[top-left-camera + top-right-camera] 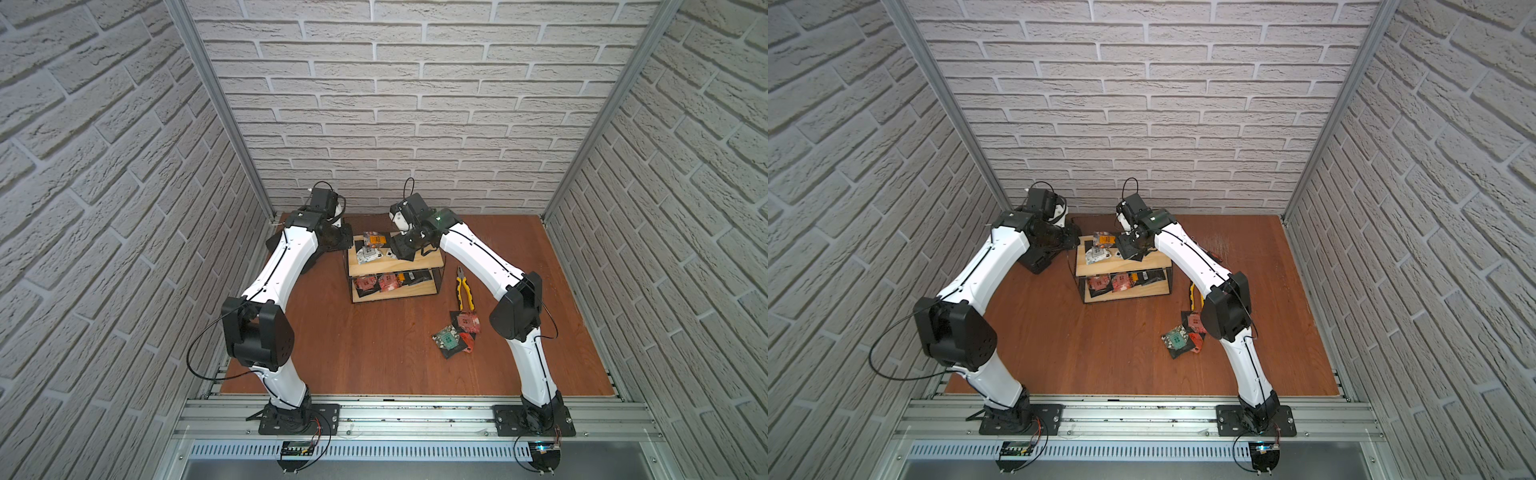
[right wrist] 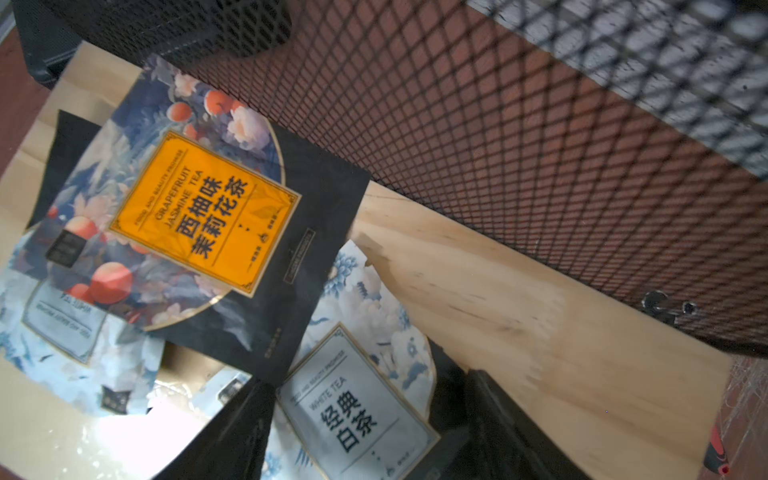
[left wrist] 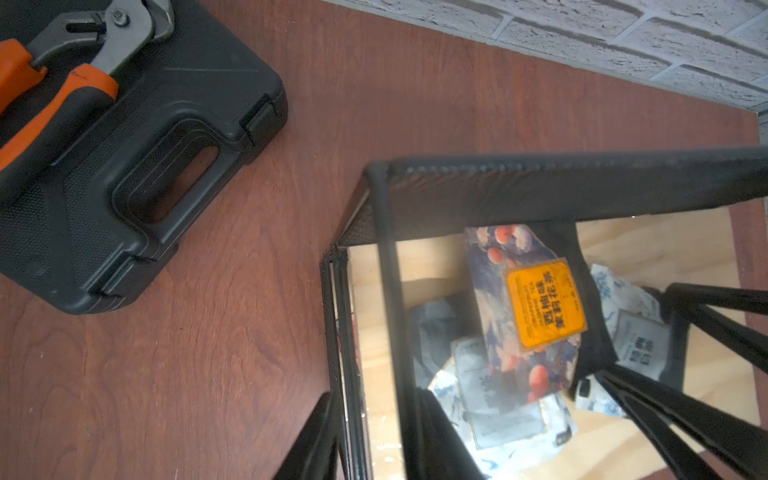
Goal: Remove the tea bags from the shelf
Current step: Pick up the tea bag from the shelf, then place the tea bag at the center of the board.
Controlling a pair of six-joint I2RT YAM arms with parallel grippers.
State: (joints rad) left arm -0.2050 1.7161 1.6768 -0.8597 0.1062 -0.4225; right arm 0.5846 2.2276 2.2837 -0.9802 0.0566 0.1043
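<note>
Straddling the white tea bag (image 2: pixel 353 399), jaws apart, the right gripper (image 1: pixel 398 250) should nip it alone (orange-labelled bag (image 2: pixel 203 208) overlaps); left gripper (image 3: pixel 372 436) clamps the shelf (image 1: pixel 419 265) steady

I'm counting one shelf (image 1: pixel 430 262) with two tiers. Up top I'm seeing one orange-label sachet (image 2: pixel 199 208) and at least two white sachets (image 2: pixel 357 415); below, two red sachets (image 1: pixel 365 283) and a second orange-label packet (image 1: pixel 401 277). Loose on the table (image 1: pixel 353 353) I'm tallying one teal sachet (image 1: pixel 446 340), two red packets (image 1: pixel 467 322), one yellow-handled pliers (image 1: pixel 464 291), one tool case (image 3: pixel 199 83) carrying one orange-handled pliers (image 3: pixel 89 81).
</note>
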